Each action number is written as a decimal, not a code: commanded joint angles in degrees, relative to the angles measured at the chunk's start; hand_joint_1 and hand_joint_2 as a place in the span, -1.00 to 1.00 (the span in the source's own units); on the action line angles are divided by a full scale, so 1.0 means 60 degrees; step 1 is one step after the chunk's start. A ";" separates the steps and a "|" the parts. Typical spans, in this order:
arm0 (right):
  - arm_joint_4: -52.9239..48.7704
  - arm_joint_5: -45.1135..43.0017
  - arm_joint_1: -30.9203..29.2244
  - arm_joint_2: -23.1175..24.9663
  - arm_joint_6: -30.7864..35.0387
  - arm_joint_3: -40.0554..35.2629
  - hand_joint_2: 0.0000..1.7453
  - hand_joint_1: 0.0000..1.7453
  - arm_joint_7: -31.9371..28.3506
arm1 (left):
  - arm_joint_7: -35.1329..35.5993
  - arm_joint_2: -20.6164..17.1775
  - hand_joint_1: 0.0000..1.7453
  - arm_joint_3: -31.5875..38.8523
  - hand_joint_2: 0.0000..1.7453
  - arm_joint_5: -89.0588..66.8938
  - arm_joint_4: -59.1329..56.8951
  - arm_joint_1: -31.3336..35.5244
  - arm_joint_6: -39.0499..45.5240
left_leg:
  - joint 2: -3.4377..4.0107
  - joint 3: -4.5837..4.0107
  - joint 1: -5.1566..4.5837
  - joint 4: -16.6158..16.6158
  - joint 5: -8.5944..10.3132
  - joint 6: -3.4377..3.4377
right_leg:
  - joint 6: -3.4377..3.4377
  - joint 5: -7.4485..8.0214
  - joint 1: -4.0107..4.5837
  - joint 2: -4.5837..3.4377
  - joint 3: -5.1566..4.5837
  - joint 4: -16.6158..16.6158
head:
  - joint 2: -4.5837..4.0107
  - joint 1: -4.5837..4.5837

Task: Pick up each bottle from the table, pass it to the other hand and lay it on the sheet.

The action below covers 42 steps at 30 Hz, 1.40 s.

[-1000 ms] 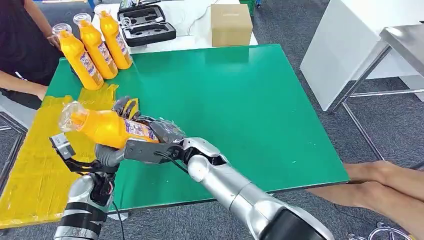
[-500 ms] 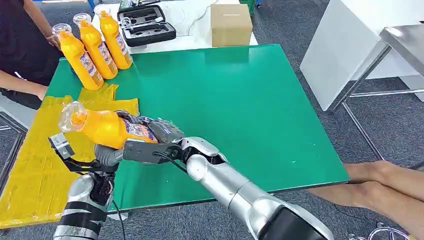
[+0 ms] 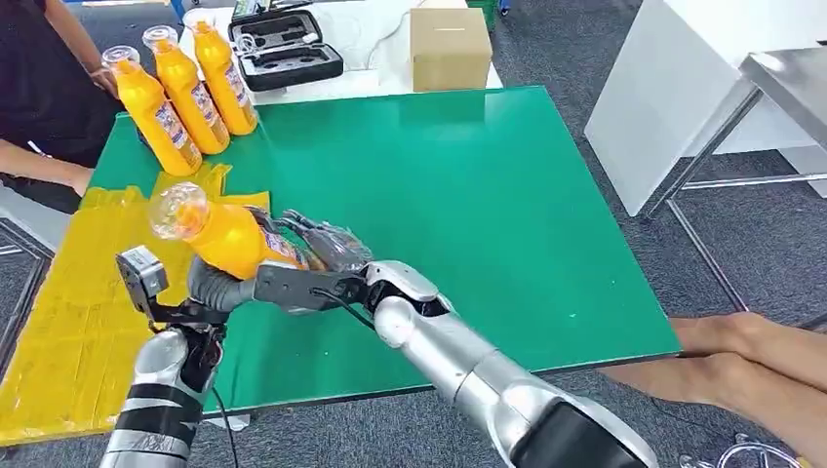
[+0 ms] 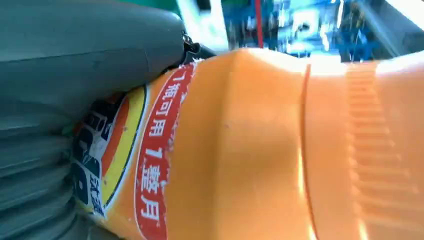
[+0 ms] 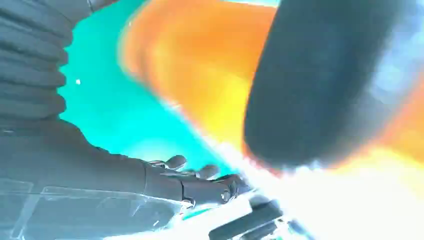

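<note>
Holding the bottle (image 3: 229, 239) in my left hand above the table's (image 3: 468, 195) near-left edge: left hand (image 3: 210, 288) cups it from beneath, right hand (image 3: 312, 255) releases its base. I read its cap toward 10 o'clock, the yellow sheet (image 3: 68, 312) at 9 o'clock.

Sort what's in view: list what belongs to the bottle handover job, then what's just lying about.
Job: orange bottle held in left hand, right hand releasing it; three upright orange bottles; yellow sheet; green table.

Lying about: open black case; cardboard box.
</note>
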State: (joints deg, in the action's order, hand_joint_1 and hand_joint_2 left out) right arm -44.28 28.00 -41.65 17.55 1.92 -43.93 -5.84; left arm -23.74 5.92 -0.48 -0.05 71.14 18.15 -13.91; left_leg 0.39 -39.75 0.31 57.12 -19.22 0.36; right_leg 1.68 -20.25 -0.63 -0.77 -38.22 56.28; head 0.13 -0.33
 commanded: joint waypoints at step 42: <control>-0.1771 -0.1128 -0.0989 -0.1324 -0.0698 0.0786 -1.00 -1.00 0.0085 | 0.2528 -0.1875 -1.00 0.1322 1.00 -1.3329 -0.8241 0.2904 0.7118 | 0.0001 0.0070 -0.0002 0.0003 -0.0015 -0.0016 | -0.0030 -0.0013 0.0001 0.0005 0.0069 0.0012 | 0.0000 0.0003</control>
State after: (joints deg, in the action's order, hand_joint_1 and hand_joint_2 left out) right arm -57.96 21.33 -44.25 10.53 -1.84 -36.41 -5.79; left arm -4.87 -5.11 6.95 -81.94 26.47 34.63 29.29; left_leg 0.40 -39.60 0.32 57.09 -19.14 0.28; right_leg 1.51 -20.20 -0.62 -0.77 -38.06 56.30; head 0.13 -0.31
